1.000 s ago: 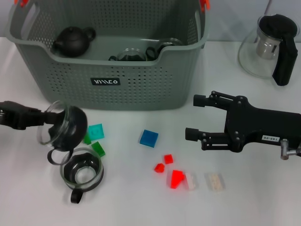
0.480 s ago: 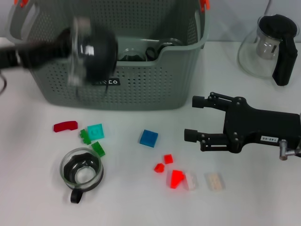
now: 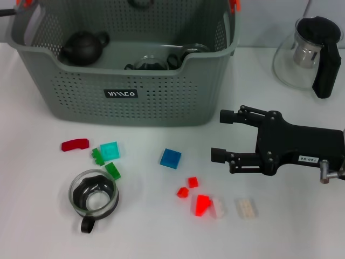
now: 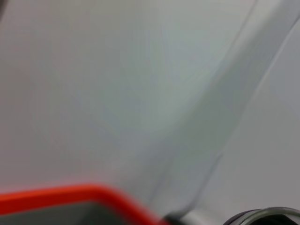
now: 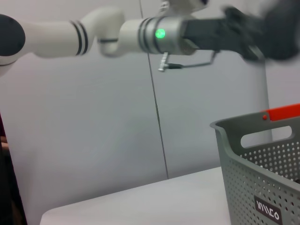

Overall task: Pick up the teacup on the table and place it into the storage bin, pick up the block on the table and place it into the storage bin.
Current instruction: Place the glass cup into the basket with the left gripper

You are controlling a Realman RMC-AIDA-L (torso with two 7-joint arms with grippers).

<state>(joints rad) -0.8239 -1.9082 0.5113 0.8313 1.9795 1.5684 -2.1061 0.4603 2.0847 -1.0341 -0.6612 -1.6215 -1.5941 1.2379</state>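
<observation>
I'm seeing the left hand (image 5: pixel 253 33) only from the right wrist view. It's hanging high above the bin (image 3: pixel 161 91), on the end of the white arm. I cannot tell whether it's open or closed. The left wrist view is showing an orange clip (image 4: pixel 70 194) of the bin and a glass rim (image 4: pixel 267 215) at the frame's edge. That rim may be a cup riding in that hand, but I'm not calling it.

Risk one: if a cup is up there and gets let go from this height, it's dropping onto the dark teapot (image 3: pixel 83 46) and the glassware already lying in the bin. Glass on glass could chip or crack.

The right hand (image 3: pixel 222 135) is sitting open and empty well above the surface, in front of the bin. Its jaws are pointing toward the blue block (image 3: pixel 170 158), but well apart from it.

Risk two: the block is small and flat, so a low approach could scrape the surface or shove the block away instead of pinching it. The red blocks (image 3: pixel 193 182) are lying just beside that path and could get swept along.

One glass cup (image 3: pixel 93 197) is standing on the surface with green blocks (image 3: pixel 112 170) just beside its rim. Reaching for it could knock those around or tip the cup by its handle.
</observation>
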